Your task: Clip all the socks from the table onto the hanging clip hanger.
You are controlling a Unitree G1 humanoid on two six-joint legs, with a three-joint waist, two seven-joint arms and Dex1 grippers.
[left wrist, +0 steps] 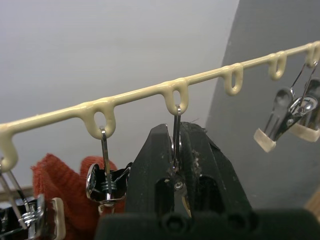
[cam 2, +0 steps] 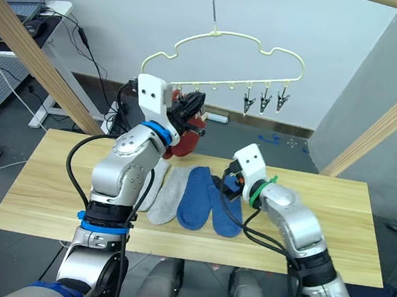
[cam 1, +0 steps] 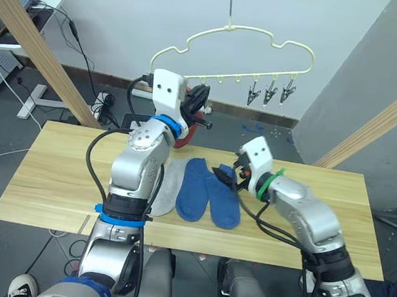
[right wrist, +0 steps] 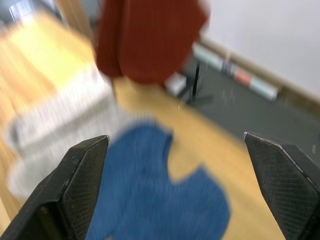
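Left gripper (left wrist: 177,165): black fingers pinched on a small grey metal clip (left wrist: 176,176) of the pale yellow cloud-shaped wire hanger (cam 1: 268,38).
Right gripper (right wrist: 177,165): spread wide, empty, over two blue knit socks (cam 1: 208,192).
Beside: rust red socks (cam 2: 189,137) hanging; light grey socks (cam 2: 164,195) mid-tabletop (cam 1: 51,182).

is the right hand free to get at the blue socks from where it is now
Probably yes. The right hand is open and hovers just above the blue socks, which lie flat on the table with nothing over them.
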